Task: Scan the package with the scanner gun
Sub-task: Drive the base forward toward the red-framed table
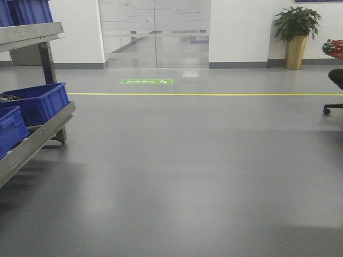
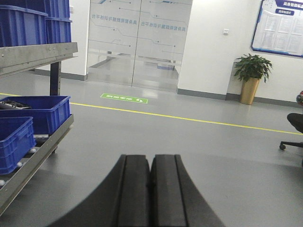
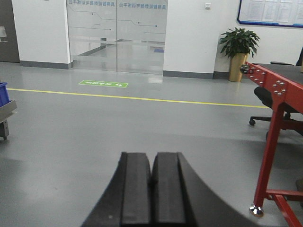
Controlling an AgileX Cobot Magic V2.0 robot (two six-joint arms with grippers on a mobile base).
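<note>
No package and no scanner gun are seen in any view, so their weight and feel cannot be judged. The jaws of the left gripper (image 2: pixel 150 187) and the right gripper (image 3: pixel 151 187) are pressed together, and nothing is held. A scanner gun is likely best taken by its handle.

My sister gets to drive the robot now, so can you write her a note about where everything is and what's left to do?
Left gripper: shut, empty.
Right gripper: shut, empty.
Package and scanner gun: in no view. The cameras show grey floor, a rack of blue bins on the left and a red-framed table on the right.
Done: nothing that shows.
Left: find both, pick up the scanner gun, scan the package.
</note>
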